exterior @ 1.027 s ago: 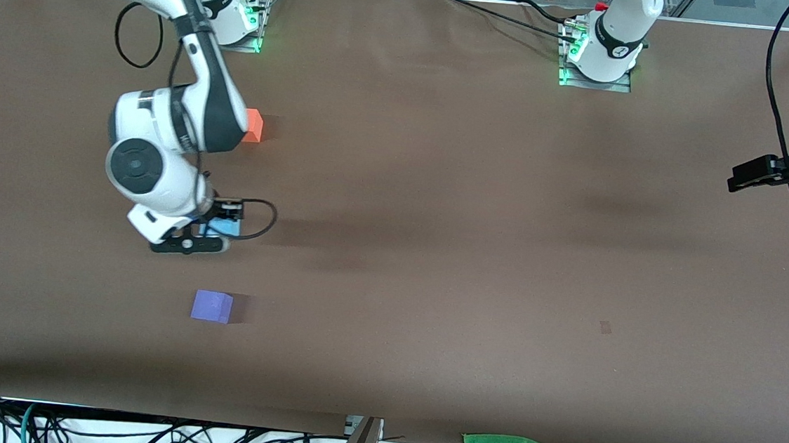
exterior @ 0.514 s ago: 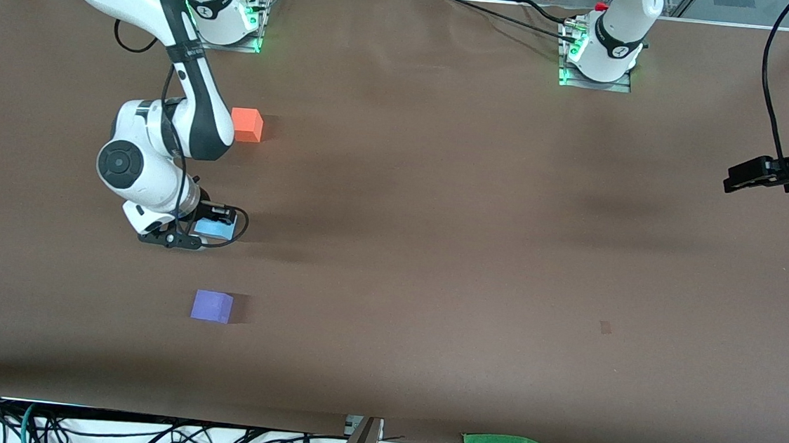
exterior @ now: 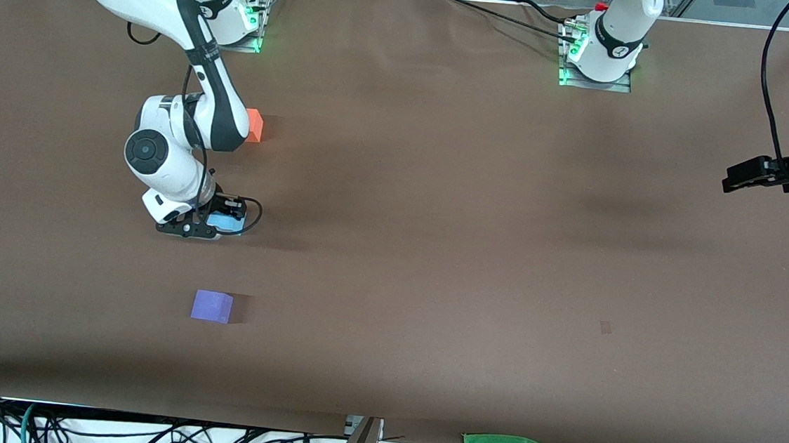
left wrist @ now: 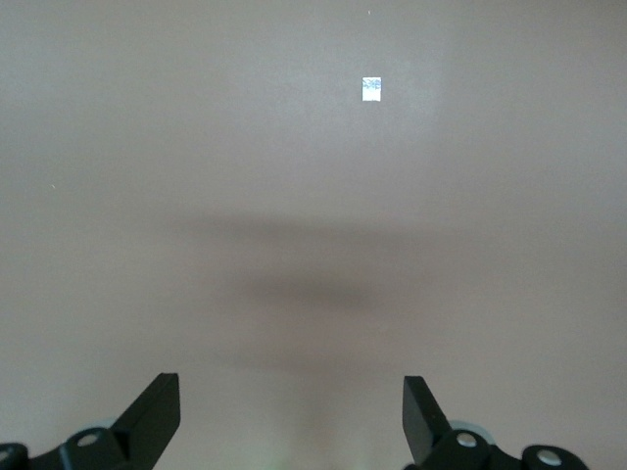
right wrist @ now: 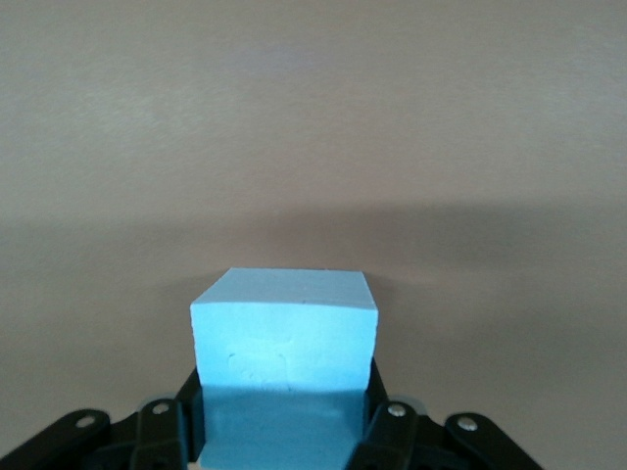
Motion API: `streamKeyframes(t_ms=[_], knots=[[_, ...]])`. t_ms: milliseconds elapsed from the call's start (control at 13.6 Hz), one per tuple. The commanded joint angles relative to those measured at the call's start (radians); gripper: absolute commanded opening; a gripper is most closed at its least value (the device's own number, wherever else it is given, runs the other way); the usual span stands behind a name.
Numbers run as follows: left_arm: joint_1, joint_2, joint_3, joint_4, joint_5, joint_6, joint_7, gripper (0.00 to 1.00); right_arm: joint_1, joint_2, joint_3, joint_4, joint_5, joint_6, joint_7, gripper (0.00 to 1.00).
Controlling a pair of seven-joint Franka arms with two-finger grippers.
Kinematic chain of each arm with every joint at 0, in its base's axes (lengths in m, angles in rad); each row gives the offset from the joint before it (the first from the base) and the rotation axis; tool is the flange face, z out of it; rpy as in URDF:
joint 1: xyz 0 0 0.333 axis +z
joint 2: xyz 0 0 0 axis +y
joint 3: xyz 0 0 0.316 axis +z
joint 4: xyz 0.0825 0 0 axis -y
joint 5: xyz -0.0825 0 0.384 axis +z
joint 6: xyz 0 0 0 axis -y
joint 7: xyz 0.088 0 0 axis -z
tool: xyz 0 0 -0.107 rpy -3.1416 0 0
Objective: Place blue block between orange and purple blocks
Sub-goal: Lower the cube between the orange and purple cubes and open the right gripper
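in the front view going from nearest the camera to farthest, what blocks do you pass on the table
purple block → blue block, held between the fingers of the right gripper → orange block, partly covered by the right arm.

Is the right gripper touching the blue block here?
Touching. In the right wrist view the blue block sits clamped between the right gripper's jaws, with no gap showing on either side.
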Motion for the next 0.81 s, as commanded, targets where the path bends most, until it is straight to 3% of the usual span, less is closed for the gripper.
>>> streamKeyframes(t_ms=[0, 147, 293, 514, 734], knots=[[0.003, -0.017, -0.002, -0.019, -0.009, 0.011, 0.004, 1.0, 0.01, -0.029, 0.0, -0.038, 0.008, 0.014, -0.044, 0.33], [0.003, -0.017, -0.002, -0.019, -0.009, 0.008, 0.004, 1.0, 0.01, -0.026, 0.0, -0.038, 0.008, 0.014, -0.044, 0.38], [0.004, -0.017, -0.002, -0.019, -0.009, 0.008, 0.008, 1.0, 0.01, -0.026, -0.002, -0.027, 0.01, 0.011, -0.047, 1.0], [0.004, -0.017, -0.002, -0.019, -0.009, 0.008, 0.008, 1.0, 0.009, -0.042, -0.011, 0.031, 0.011, -0.032, -0.09, 1.0], [0.006, -0.017, -0.001, -0.019, -0.009, 0.005, 0.007, 1.0, -0.004, -0.043, -0.041, 0.239, 0.007, -0.323, -0.092, 1.0]])
